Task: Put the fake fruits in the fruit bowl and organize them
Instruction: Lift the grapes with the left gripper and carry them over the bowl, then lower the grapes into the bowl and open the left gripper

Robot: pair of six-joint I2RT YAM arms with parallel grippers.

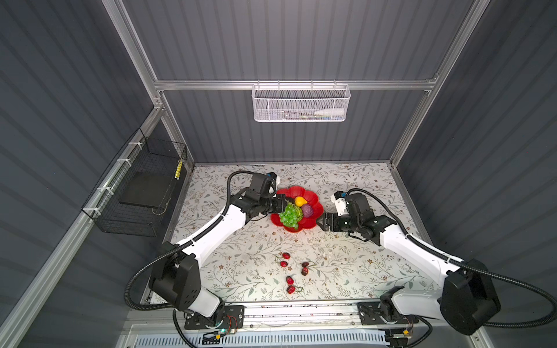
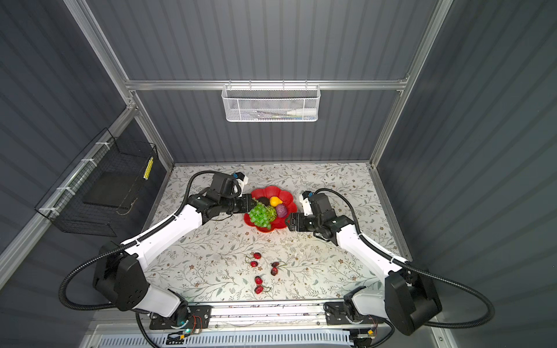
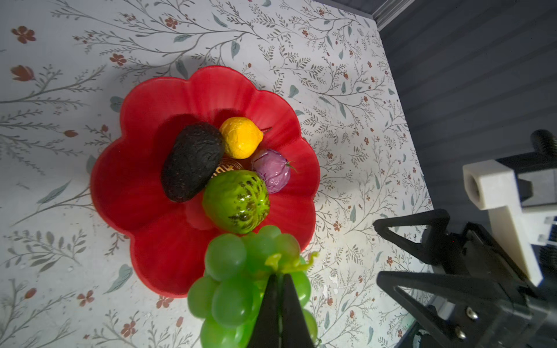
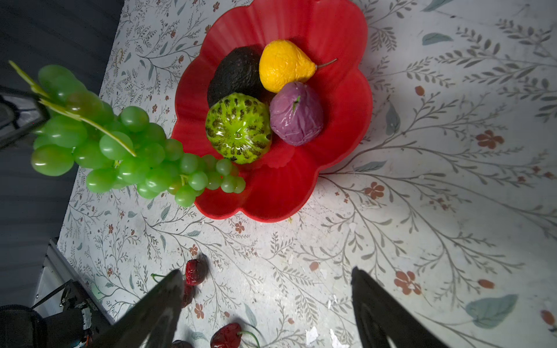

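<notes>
Glossy scalloped red bowl (image 3: 135, 180), translucent grape bunch (image 4: 120, 150), wrinkled, seemingly matte avocado (image 3: 193, 162)

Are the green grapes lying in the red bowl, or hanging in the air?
Hanging: the left gripper pinches the grapes by their stem, dangling them over the bowl rim.

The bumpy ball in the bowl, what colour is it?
Glossy green ball with dark speckled ribs, clearest in the right wrist view.

I count six cherries (image 1: 289, 280), one grape bunch (image 1: 290, 215), avocado (image 3: 193, 162), pear (image 1: 300, 201), purple fruit (image 1: 307, 210), green ball (image 3: 236, 201), and one bowl (image 1: 297, 190).
</notes>
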